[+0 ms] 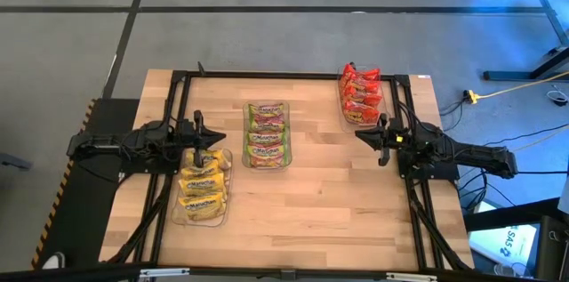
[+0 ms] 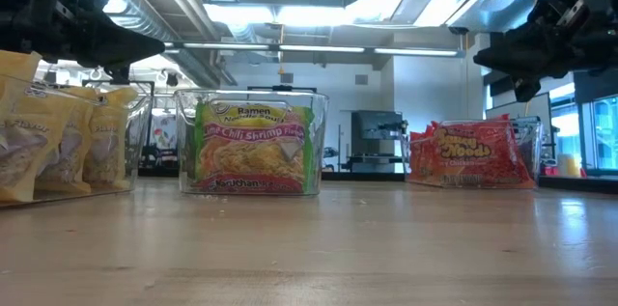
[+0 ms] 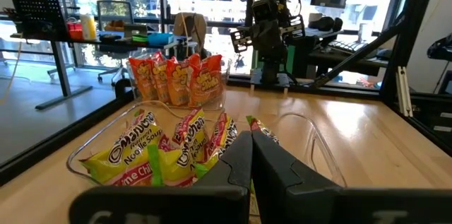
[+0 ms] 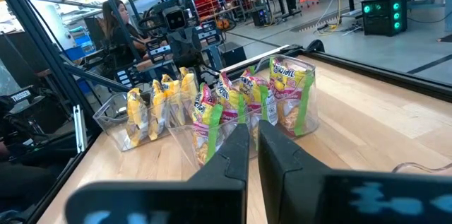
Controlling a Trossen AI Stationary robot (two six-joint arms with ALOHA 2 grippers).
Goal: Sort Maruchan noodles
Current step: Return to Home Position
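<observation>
The Maruchan noodle packets stand on edge in three clear bins. Yellow packets [image 1: 202, 187] fill the bin near the table's left edge. Green packets [image 1: 267, 134] fill the middle bin, also seen in the low view [image 2: 253, 149]. Red packets [image 1: 361, 95] fill the bin at the far right [image 2: 471, 154]. My left gripper [image 1: 212, 133] is shut and empty, raised above the far end of the yellow bin. My right gripper [image 1: 367, 135] is shut and empty, raised just nearer than the red bin.
Black frame rails [image 1: 293, 75] run along the table's far edge and both sides. Bare wood [image 1: 329, 202] lies across the table's near half and between the bins. A person [image 4: 116, 19] sits beyond the table's left side.
</observation>
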